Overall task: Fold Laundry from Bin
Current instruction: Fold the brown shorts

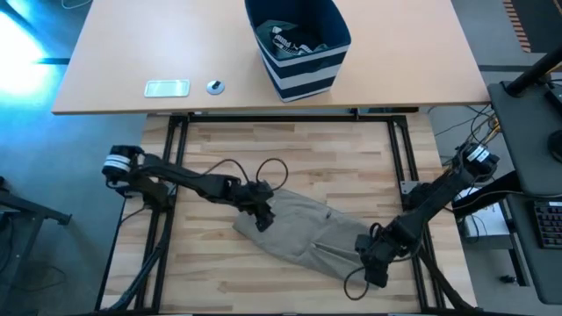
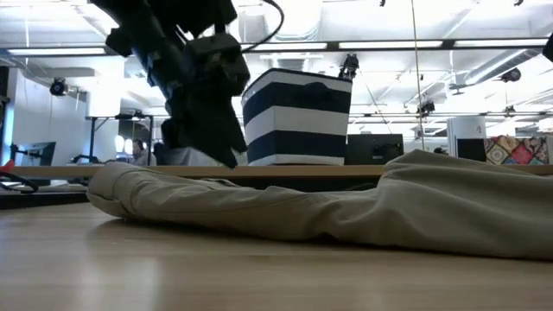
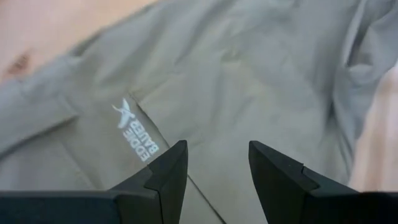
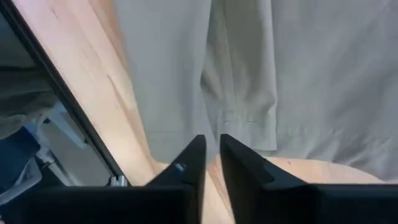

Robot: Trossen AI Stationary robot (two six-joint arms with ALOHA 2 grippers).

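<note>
Beige garment [image 1: 303,230] spread flat on the wooden desk [image 1: 219,272], left gripper [image 3: 214,165] above its upper-left end with jaws apart, right gripper [image 4: 211,158] at its lower-right edge, jaws slightly parted and empty, striped bin [image 1: 299,44] on the far desk.

Spread flat across the middle of the near wooden table [image 1: 219,272]: the beige garment [image 1: 303,230], with the left gripper [image 1: 262,211] over its left end and the right gripper [image 1: 373,254] at its right end. Farther back, on the second table [image 1: 132,53]: the bin [image 1: 299,57] holding dark green clothing [image 1: 294,44]. Left of the bin, side by side: a flat device [image 1: 167,87] and a small round object [image 1: 215,86].
</note>
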